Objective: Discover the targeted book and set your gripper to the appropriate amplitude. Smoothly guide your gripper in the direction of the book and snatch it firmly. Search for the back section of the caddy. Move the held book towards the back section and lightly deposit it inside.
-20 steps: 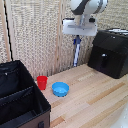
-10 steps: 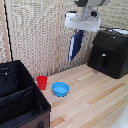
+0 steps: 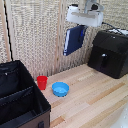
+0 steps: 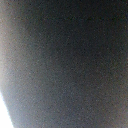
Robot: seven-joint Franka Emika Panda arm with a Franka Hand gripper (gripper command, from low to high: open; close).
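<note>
At the exterior view's left, the caddy (image 3: pixel 20 97) stood on the wooden surface (image 3: pixel 95 100), its top open and a black divider panel (image 3: pixel 17 94) splitting it into two compartments. The compartment lying farther from the camera was taken to be the back section (image 3: pixel 12 77); it appeared unoccupied, which suited a deposit from above. Just beside the caddy stood a red cup (image 3: pixel 42 82), and next to that a blue bowl (image 3: pixel 60 89), both clear of the caddy's walls.

Further right and well above the surface, the book (image 3: pixel 74 39) hung roughly upright, slightly tilted, beneath the gripper (image 3: pixel 80 25). The jaws were closed on its upper edge, a hold that let the thin cover drop edge-first into a narrow compartment. The wrist view showed only a dark blurred field, probably the book's cover close to the lens.

At the exterior view's right sat a black machine (image 3: pixel 109 52), apart from the transfer path. The remaining step was judged to be travel toward the caddy, then descent.
</note>
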